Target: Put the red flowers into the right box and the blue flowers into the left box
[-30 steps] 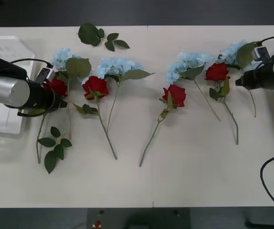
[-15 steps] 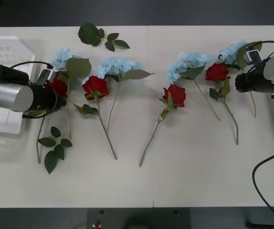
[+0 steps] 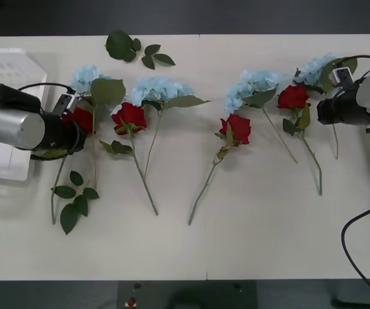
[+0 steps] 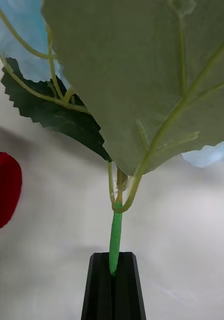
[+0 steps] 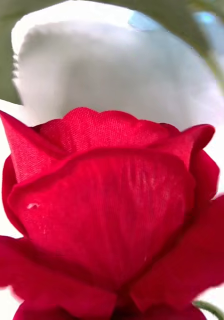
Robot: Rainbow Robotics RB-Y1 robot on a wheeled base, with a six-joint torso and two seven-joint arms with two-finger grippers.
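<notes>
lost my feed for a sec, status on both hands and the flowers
Right hand shut on rightmost blue flower's stem. Left hand at leftmost red rose, grip hidden. Both boxes hold no flowers. Nothing in the way.

This looks like a robot lab or test room set up for a sorting trial. A long, plain white table (image 3: 249,244) made of joined panels stands on a dark floor (image 3: 172,16). Artificial flowers lie on it in a neat row, white plastic trays (image 3: 8,71) sit at its ends, and black cables (image 3: 356,241) trail over the edge from metal robot arms (image 3: 11,125).
</notes>
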